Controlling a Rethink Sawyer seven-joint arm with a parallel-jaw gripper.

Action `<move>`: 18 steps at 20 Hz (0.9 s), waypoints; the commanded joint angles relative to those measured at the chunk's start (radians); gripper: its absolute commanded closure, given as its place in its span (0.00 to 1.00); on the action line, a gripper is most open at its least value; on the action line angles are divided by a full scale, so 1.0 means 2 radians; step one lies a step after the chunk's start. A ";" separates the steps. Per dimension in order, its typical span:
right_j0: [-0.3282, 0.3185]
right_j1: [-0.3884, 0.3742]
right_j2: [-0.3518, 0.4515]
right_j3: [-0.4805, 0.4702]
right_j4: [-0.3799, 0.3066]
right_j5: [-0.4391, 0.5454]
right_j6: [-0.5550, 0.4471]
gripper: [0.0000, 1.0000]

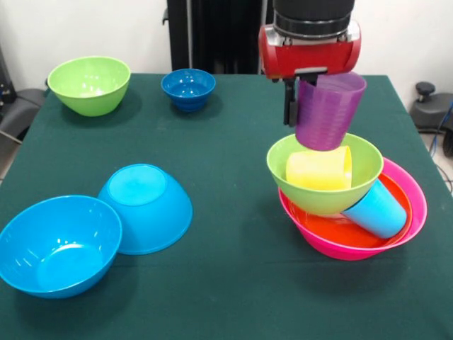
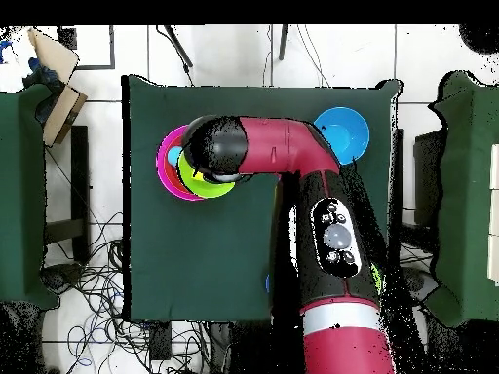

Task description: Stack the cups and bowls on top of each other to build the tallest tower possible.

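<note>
My gripper [image 1: 301,106] is shut on the translucent purple cup [image 1: 327,110], which hangs slightly tilted just above the tower. The tower is a large pink bowl [image 1: 414,212] holding an orange bowl [image 1: 333,228], with a lime green bowl [image 1: 322,198] tilted on top. A yellow cup [image 1: 320,170] lies on its side inside that green bowl. A light blue cup [image 1: 379,209] lies wedged between the green bowl and the orange one. In the overhead view the arm covers most of the tower; only the pink bowl's rim [image 2: 164,168], the green bowl's edge [image 2: 203,187] and parts of the orange bowl, the light blue cup and the yellow cup show.
A second lime green bowl [image 1: 89,85] and a small dark-blue footed bowl [image 1: 188,88] stand at the far left. A bright blue bowl [image 1: 56,244] sits upright at the near left, with another bright blue bowl [image 1: 148,205] upside down against it.
</note>
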 commanded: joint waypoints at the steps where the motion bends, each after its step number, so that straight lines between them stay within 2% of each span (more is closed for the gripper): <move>1: 0.007 0.036 0.035 -0.012 -0.030 -0.005 -0.024 1.00; 8: 0.009 0.037 0.035 -0.025 -0.025 0.019 -0.023 1.00; 18: 0.008 0.060 0.043 -0.040 -0.010 0.044 -0.021 1.00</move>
